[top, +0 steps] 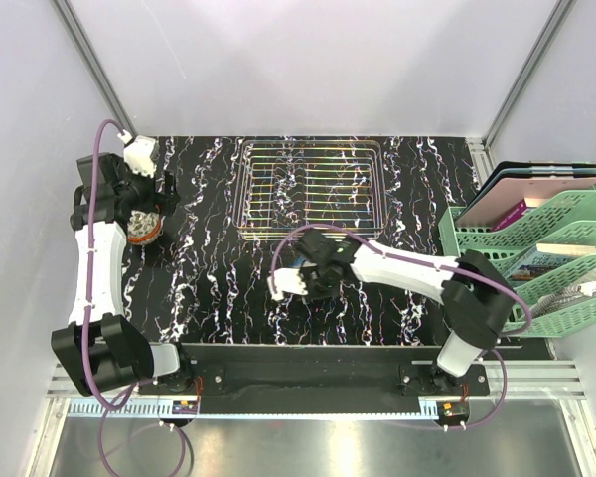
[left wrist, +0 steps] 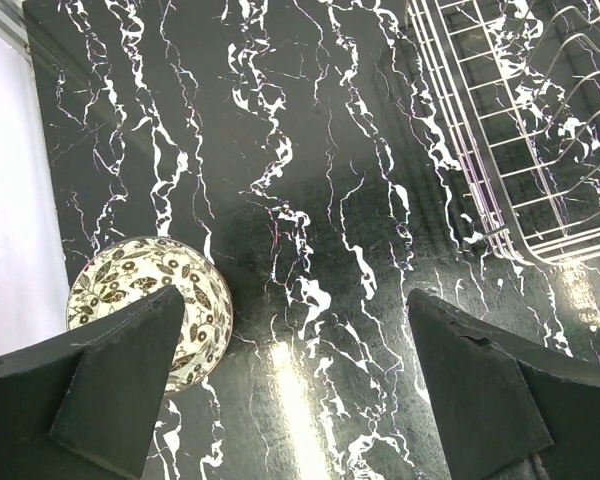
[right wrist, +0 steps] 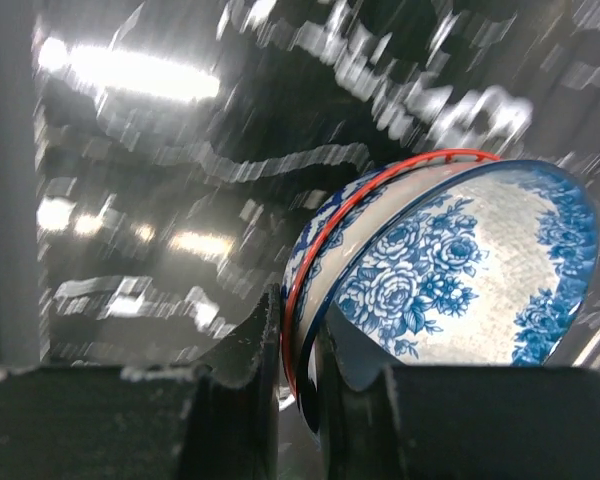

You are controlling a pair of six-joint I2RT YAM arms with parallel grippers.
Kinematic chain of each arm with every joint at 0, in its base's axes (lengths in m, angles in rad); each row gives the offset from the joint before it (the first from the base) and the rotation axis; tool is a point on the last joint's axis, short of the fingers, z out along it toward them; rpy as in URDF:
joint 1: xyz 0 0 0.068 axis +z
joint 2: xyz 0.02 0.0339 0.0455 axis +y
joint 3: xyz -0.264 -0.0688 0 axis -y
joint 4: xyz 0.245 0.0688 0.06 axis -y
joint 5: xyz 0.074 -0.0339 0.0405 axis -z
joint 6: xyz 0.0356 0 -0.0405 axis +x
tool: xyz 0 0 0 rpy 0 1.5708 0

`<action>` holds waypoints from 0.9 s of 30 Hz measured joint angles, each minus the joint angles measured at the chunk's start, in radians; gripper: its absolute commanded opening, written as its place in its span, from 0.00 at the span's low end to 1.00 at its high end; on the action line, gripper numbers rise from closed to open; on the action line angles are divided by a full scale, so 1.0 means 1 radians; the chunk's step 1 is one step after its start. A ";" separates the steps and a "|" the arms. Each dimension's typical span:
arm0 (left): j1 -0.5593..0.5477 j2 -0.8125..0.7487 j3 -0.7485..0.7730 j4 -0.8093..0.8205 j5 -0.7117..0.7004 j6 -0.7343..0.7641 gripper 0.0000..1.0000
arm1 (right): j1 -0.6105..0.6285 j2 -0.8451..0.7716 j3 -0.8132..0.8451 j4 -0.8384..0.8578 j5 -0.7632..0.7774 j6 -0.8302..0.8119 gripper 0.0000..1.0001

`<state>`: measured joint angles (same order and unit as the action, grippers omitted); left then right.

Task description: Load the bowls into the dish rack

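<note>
**Blue-and-white bowl** (right wrist: 460, 270): glazed ceramic, round, with a rose pattern inside. A red line runs beside the blue rim; I cannot tell whether this is a second nested bowl. It is tilted and pinched at the rim by the right gripper (right wrist: 300, 345), one finger inside the wall and one outside. It sits over the table just near of the rack.

**Dish rack** (top: 311, 194): thin silvery wire with a grid floor and low sides, at the far centre of the table. No bowl shows in it.

**Handling note:** a rim pinch on smooth glaze probably slips easily. Carry the bowl slowly, clear the near wire wall, and lower it until the foot meets the grid before releasing.

**Second bowl** (left wrist: 140, 290): cream with a dark floral print, resting at the left edge, partly under one finger.

**Left gripper** (left wrist: 295, 300): spread wide and holding nothing.

**Table** (top: 209, 288): glossy black with white veining.

**Green trays** (top: 566, 248): stacked plastic at the right, well apart from the rack.
</note>
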<state>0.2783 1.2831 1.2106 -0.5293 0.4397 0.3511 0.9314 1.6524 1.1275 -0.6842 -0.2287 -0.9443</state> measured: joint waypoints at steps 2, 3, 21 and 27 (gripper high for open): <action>0.002 0.000 0.000 0.000 0.000 0.000 0.99 | 0.029 0.048 0.042 0.034 0.013 0.003 0.04; 0.003 0.000 0.000 0.000 0.000 0.000 0.99 | 0.044 0.071 0.063 0.052 0.021 0.003 0.04; 0.044 0.023 0.016 0.007 -0.101 -0.049 0.99 | 0.158 0.513 0.562 0.243 0.136 0.152 0.06; 0.044 0.019 0.015 -0.001 -0.100 -0.055 0.99 | 0.198 0.560 0.626 0.254 0.140 0.164 0.07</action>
<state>0.3222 1.3025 1.2259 -0.5301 0.3397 0.2958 1.1290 2.2124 1.7535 -0.4301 -0.0887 -0.7807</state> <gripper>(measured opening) 0.987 0.197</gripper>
